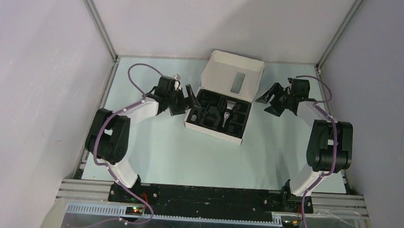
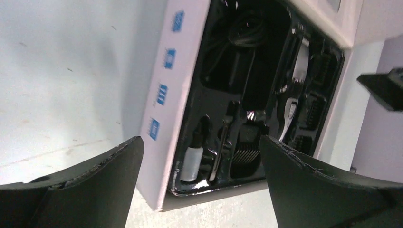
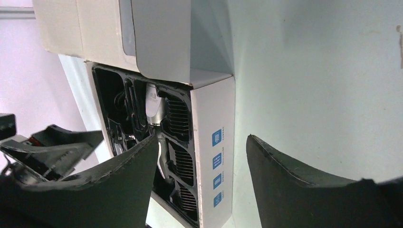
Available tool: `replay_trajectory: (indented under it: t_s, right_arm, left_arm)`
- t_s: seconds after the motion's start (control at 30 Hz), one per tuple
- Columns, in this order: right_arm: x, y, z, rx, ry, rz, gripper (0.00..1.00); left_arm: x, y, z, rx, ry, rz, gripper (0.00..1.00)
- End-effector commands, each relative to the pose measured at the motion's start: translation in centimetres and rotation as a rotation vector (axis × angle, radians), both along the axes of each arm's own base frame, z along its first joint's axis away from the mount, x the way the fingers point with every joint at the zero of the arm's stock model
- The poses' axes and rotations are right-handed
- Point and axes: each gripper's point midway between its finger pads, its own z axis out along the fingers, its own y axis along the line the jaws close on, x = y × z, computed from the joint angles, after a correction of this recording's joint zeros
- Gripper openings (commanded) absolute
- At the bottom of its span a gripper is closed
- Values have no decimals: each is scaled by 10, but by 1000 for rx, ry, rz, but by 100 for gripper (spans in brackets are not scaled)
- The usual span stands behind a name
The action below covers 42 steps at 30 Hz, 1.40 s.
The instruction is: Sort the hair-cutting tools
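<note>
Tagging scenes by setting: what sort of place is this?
Probably a lab robot cell, not a barbershop: blank walls on metal framing, two robot arms bolted to a table, one open clipper box.

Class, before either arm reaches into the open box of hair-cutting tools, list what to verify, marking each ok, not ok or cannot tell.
1. Raised lid, clear of the contents: ok.
2. Open, empty left claw: ok.
3. Open, empty right claw: ok.
4. Exposed clipper lying inside the box: ok.
5. Any tools sorted out of the box: not ok, none are out.
6. Whether the comb attachments sit loose in their slots: cannot tell.
</note>
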Motion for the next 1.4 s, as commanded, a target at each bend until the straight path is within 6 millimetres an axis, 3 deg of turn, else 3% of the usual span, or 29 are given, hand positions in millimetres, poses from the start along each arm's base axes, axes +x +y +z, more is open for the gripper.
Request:
replay_trajectory:
  t_s: [0.0,0.13,0.23,0.37,0.47,0.57,0.6,0.63,0.67,0.7,0.73,0.77,0.8,0.83,0.87,0.9,0.93,1.0,1.03,1.07,1.1,1.13,1.17,1.2,1.37]
  right_arm:
    - [18,-7,18,17,-62,-37,73]
    - [26,-8,28,45,-109,-39,81]
    - [29,-7,30,71,-123,-33,98]
    - [38,-6,35,94,-151,-20,99]
    - [46,-4,39,104,-164,-7,99]
    - [58,-4,41,117,-172,-6,99]
    - [61,-4,36,125,-158,-11,99]
    - [65,-4,39,128,-165,-12,99]
    - [68,-4,34,140,-148,-16,99]
    - [75,-4,39,144,-170,-14,99]
    - [80,-3,36,159,-167,-15,99]
    - [86,-3,39,164,-178,-14,99]
    - [92,-2,38,177,-173,-12,99]
    - [95,-2,37,186,-167,-14,99]
    - [100,-1,34,196,-161,-10,99]
    - [103,0,33,205,-156,-10,99]
    - [107,0,31,212,-153,-7,99]
    - [114,0,28,217,-150,-9,99]
    - [116,0,22,220,-134,-11,99]
    - [121,-1,27,220,-146,-10,99]
    - [123,-1,21,222,-130,-11,100]
    - [128,-1,25,222,-142,-10,99]
    - [131,-1,20,224,-134,-9,99]
    - [135,-1,23,226,-145,-7,99]
    - [148,4,20,253,-140,5,99]
  left_arm:
    - [-22,-26,-2,-68,11,-43,99]
    - [-49,-32,-3,-97,22,-42,99]
    - [-61,-32,11,-123,-5,-37,99]
    - [-69,-28,22,-114,-25,-29,99]
    - [-59,-19,33,-96,-65,4,99]
    - [-33,-14,55,-102,-130,37,99]
    - [-23,-9,53,-93,-130,51,99]
    - [-9,-10,69,-107,-165,54,99]
    - [3,-5,64,-102,-157,67,99]
    - [18,-8,82,-122,-193,63,99]
    - [29,-5,72,-112,-174,68,99]
    - [45,-8,92,-126,-215,62,99]
    - [56,-5,79,-113,-182,60,99]
    - [74,-5,98,-123,-224,60,100]
    - [83,-7,84,-122,-188,52,100]
    - [100,-8,101,-140,-225,55,100]
    - [116,-13,104,-157,-235,46,100]
    - [139,-18,105,-187,-235,43,100]
    - [147,-20,89,-190,-200,48,100]
    - [158,-26,103,-214,-230,34,100]
    - [166,-29,87,-223,-197,36,100]
    - [173,-35,101,-252,-223,17,100]
    - [181,-39,91,-274,-204,20,100]
    - [186,-44,102,-301,-223,6,100]
    - [206,-60,91,-416,-192,2,100]
